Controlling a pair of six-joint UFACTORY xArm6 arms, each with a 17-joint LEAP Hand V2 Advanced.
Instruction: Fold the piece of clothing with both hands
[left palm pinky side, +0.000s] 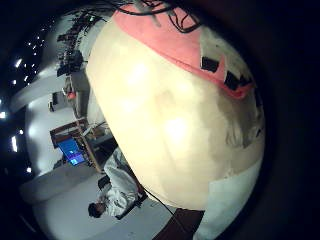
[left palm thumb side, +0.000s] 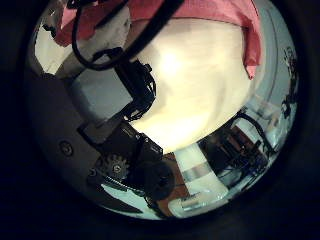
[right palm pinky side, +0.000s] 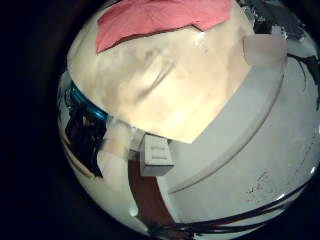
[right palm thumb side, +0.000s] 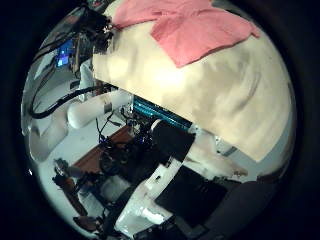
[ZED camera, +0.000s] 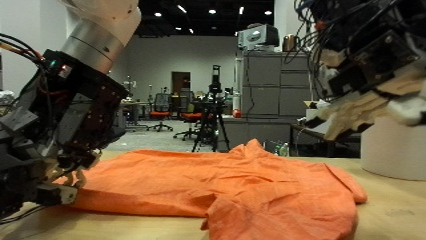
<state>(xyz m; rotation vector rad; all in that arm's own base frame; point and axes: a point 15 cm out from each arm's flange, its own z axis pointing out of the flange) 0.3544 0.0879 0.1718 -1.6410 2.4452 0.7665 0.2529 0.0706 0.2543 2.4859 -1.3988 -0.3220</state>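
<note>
An orange shirt (ZED camera: 226, 188) is lying spread and rumpled on the pale, smooth table (ZED camera: 393, 215), its soft cloth bunching into low folds and a raised ridge near the middle. The left hand (ZED camera: 53, 140), a blocky mass of black and white parts, is hanging low over the near edge of the shirt, its fingers reaching down to the hem; whether they are pinching the cloth cannot be told. The right hand (ZED camera: 353, 75) is hovering well above the table beside the shirt, fingers loosely bent and holding nothing. A white cylinder (ZED camera: 394, 150) is standing beneath it.
</note>
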